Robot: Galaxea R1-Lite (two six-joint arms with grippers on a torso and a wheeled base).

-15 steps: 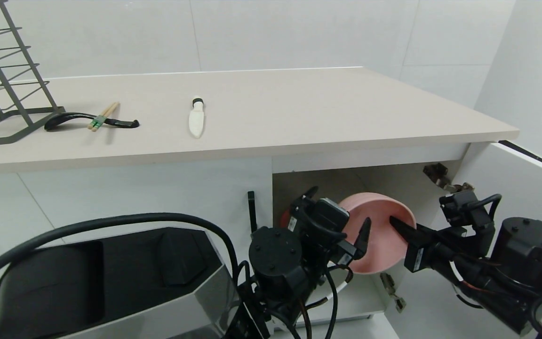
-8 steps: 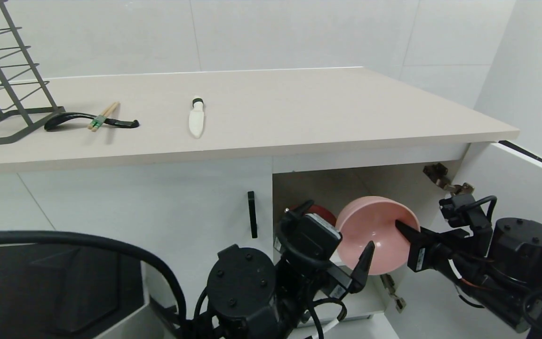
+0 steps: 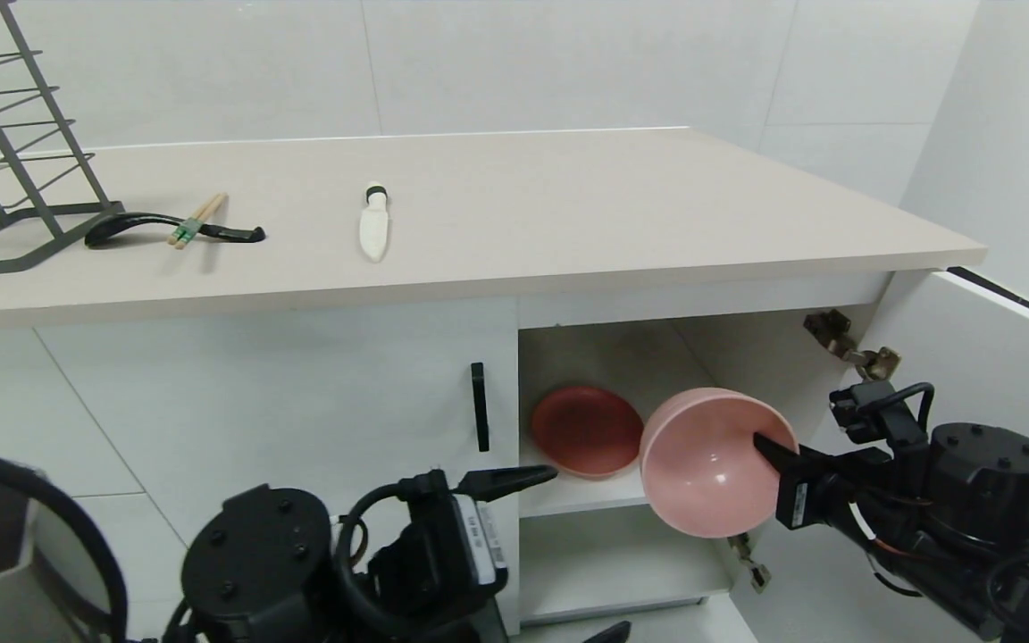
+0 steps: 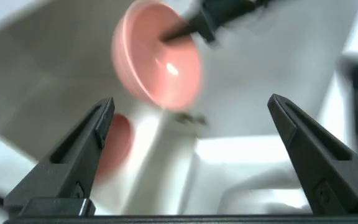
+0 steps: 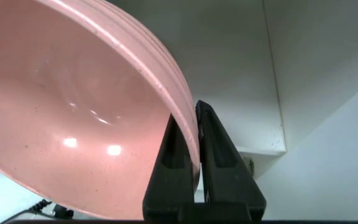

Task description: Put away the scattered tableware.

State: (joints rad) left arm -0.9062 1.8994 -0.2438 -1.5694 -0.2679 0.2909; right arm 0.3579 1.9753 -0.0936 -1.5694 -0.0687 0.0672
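A pink bowl hangs tilted in front of the open cabinet, its opening facing me. My right gripper is shut on its rim; in the right wrist view the fingers pinch the bowl's edge. A red plate lies on the cabinet shelf. My left gripper stands open and empty, low and left of the bowl. The left wrist view looks between its spread fingers at the bowl and the plate. On the countertop lie a white knife, chopsticks and a black spoon.
A grey wire rack stands at the counter's far left. The right cabinet door is swung open beside my right arm, with hinges showing. The left door is shut, with a black handle. A lower shelf lies beneath.
My left arm has drawn back and to the left, away from the bowl, uncovering the red plate. The right gripper has sunk slightly with the bowl.
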